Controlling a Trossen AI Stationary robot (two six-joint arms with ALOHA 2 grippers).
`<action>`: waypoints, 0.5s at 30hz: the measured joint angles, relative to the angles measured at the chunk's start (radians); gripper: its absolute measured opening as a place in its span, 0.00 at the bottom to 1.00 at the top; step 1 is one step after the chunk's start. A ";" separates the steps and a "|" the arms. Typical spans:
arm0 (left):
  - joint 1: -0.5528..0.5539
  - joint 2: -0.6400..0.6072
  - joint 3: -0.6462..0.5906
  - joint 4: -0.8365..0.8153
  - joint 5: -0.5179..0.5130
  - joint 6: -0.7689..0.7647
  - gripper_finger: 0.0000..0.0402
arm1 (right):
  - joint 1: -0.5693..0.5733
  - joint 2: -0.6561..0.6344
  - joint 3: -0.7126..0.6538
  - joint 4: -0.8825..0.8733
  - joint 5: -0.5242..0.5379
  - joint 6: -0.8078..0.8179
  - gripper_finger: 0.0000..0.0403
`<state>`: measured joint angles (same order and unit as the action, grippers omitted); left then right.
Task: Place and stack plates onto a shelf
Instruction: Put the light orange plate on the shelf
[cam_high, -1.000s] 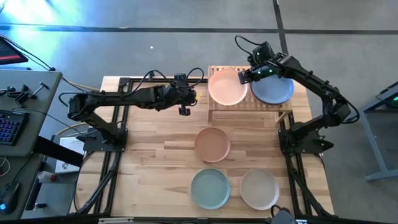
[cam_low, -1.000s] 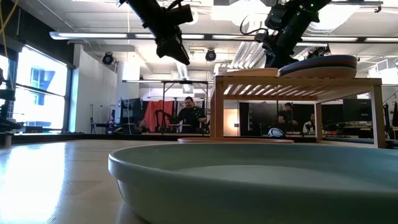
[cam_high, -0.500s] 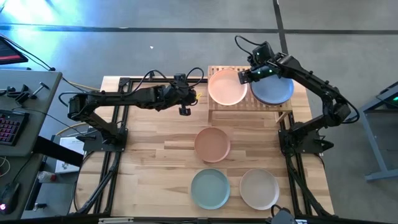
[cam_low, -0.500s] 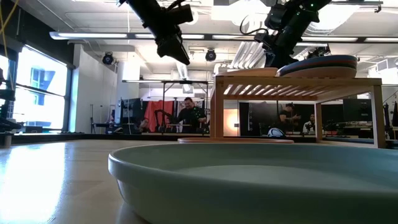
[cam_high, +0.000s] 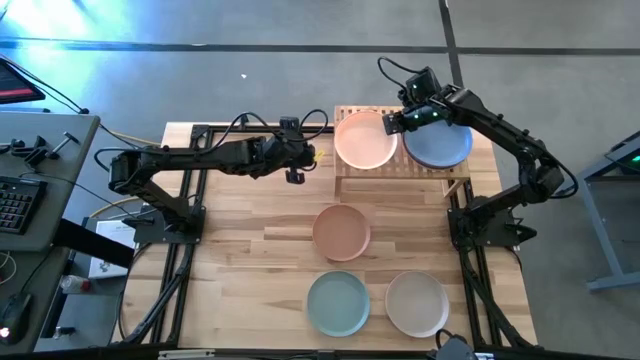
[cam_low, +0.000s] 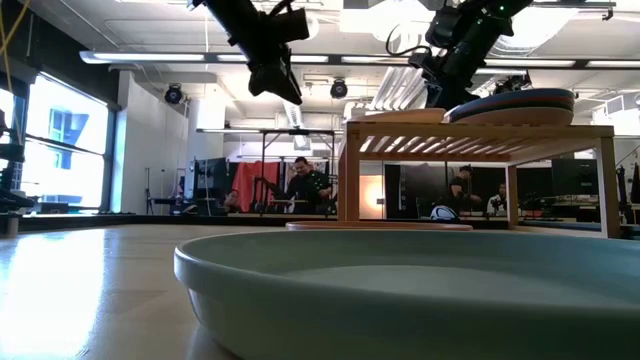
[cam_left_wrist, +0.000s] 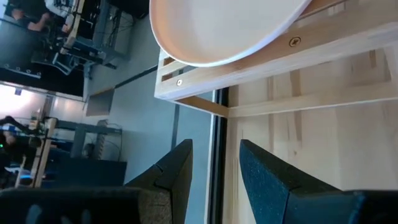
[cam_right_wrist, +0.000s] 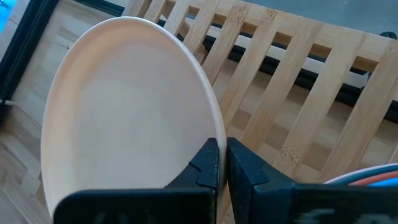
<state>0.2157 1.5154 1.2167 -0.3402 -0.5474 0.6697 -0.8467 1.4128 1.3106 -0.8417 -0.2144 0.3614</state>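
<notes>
Right claw (cam_high: 398, 124), fingers closed on the rim of a pale pink plate (cam_high: 364, 139), is at the shelf beside a blue plate (cam_high: 440, 145). Left claw (cam_high: 296, 176), part open, is nearer the pale pink plate, on the shelf.

Bright ceiling lights — window glare, blurred foreground.

Beside the right gripper (cam_high: 392, 124): pale pink plate (cam_high: 364, 140), light blue plate (cam_high: 440, 146), pale wooden shelf (cam_high: 400, 174).
</notes>
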 joint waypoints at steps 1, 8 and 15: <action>0.000 0.000 0.000 0.000 0.007 0.003 0.30 | 0.000 0.000 0.000 0.000 0.000 0.000 0.00; 0.000 0.000 0.000 0.000 0.041 -0.011 0.30 | 0.000 0.000 0.000 -0.001 -0.001 0.000 0.00; 0.000 0.000 0.000 0.000 0.043 -0.011 0.30 | 0.000 0.000 0.029 -0.067 0.042 -0.003 0.00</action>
<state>0.2157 1.5154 1.2167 -0.3401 -0.5045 0.6582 -0.8466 1.4124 1.3400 -0.9090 -0.1728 0.3584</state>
